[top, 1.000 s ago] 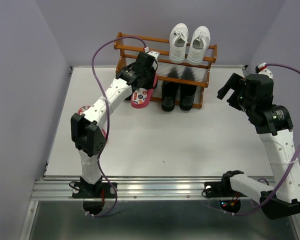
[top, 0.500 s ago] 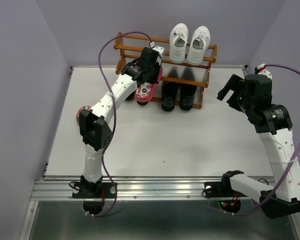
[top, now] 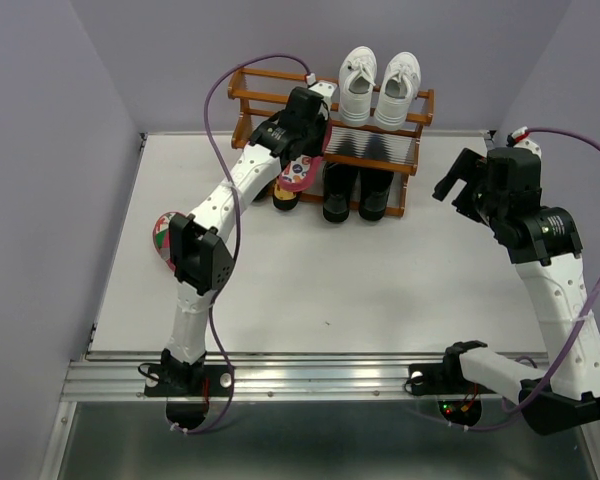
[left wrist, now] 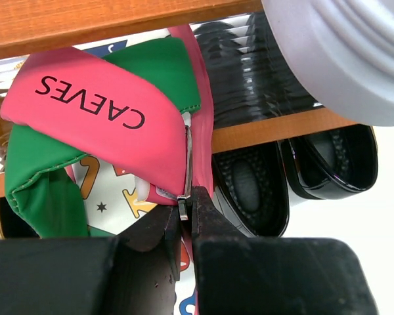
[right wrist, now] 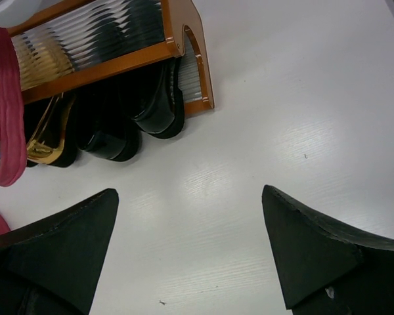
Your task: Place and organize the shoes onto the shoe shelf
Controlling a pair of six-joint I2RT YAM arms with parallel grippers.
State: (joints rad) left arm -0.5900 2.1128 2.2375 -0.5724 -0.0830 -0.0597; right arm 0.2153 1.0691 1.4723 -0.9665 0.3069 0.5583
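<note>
One pink flip-flop with a white patterned footbed lies on the white table, left side, by the left arm's elbow. Right gripper hangs over bare table right of the shelf, jaws spread wide, holding nothing. Left gripper is clamped on the strap edge of the other pink flip-flop, held tilted off the table at the front left of the two-tier orange-brown wooden shelf. Low in the shelf: shiny gold loafer left, black boots right. On top: white lace-up sneakers, right half.
</note>
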